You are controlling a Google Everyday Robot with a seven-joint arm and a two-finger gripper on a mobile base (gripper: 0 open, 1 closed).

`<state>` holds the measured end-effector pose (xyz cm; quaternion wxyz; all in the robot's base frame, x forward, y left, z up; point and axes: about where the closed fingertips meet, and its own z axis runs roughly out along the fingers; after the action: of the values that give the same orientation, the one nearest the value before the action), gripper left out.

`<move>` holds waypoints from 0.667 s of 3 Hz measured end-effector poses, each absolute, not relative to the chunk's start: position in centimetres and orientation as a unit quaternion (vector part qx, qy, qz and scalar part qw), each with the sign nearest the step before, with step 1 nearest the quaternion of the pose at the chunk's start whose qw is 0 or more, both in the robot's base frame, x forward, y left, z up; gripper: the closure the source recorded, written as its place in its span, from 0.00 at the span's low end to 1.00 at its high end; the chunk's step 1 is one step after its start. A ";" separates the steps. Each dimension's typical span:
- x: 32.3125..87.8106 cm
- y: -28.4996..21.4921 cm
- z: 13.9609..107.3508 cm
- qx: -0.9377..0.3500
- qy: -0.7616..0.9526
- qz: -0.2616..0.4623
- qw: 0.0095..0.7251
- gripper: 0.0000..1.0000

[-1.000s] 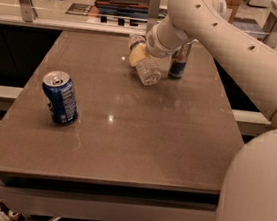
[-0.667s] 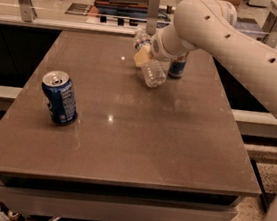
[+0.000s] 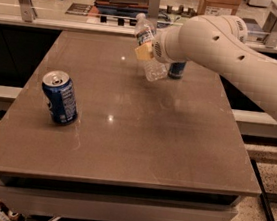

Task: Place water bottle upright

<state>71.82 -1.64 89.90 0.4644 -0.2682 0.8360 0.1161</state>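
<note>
Bottle (image 3: 154, 69): clear, white cap, tilted with the cap up and to the far left, at the far middle of the table (image 3: 139, 148); contents cannot be told.
Gripper (image 3: 146, 51): pinching the bottle around its middle, a yellowish pad against the label.
Soda can (image 3: 60, 98): blue, upright, near left.
Slim can (image 3: 177, 69): just right of the bottle, partly hidden by the arm.

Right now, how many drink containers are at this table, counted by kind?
Bottles: 1, the water bottle, held tilted in the gripper above the far side of the table.
Cans: 2, the blue soda can and the energy drink can.
Total: 3.
</note>
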 end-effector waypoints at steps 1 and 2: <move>72.2 -1.6 91.9 -0.271 0.806 0.122 0.512 1.00; 72.2 -1.5 93.9 -0.278 0.776 0.127 0.553 1.00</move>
<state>72.15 -1.49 93.85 0.5527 -0.2776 0.7755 0.1266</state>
